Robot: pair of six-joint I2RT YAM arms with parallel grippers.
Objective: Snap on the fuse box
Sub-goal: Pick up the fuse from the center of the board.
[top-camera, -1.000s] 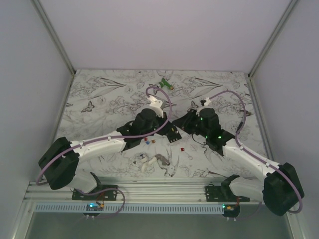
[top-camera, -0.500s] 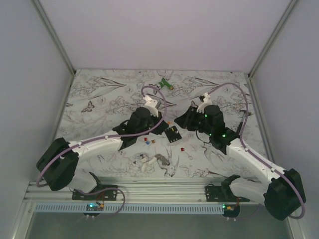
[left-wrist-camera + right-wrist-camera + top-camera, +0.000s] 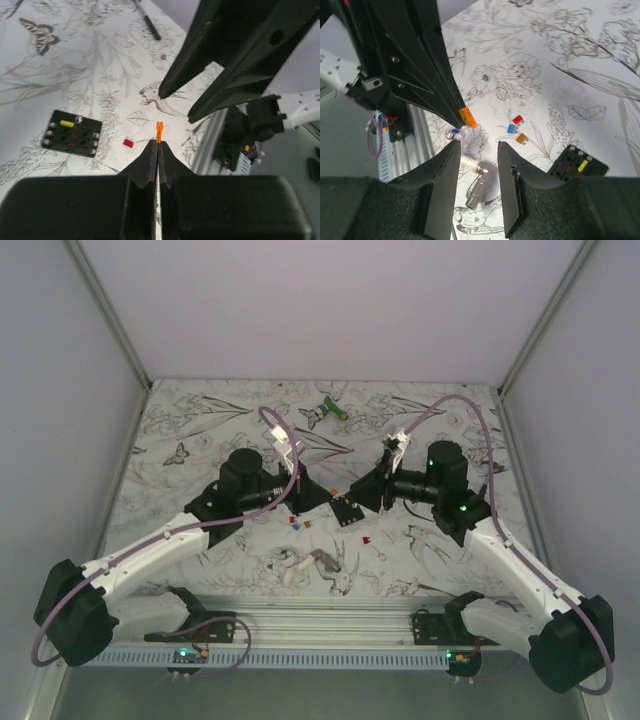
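Fuse box [image 3: 347,510]: black, lying on patterned table [image 3: 180,430]. Coloured fuses [image 3: 306,524]: loose, just beside it. Green object [image 3: 328,408]: near far edge.

desk [image 3: 200,410]: white, black flower-and-butterfly print | back wall [image 3: 330,300]: plain pale lilac | side walls [image 3: 50,390]: same | corner posts [image 3: 108,310]: metal | near edge: aluminium rail [image 3: 330,620] | light: even

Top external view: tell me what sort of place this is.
Probably an enclosed robot test cell: plain white walls in aluminium framing, a flower-printed tabletop, and a left arm and right arm bolted at its near edge, over a small fuse box and loose fuses.
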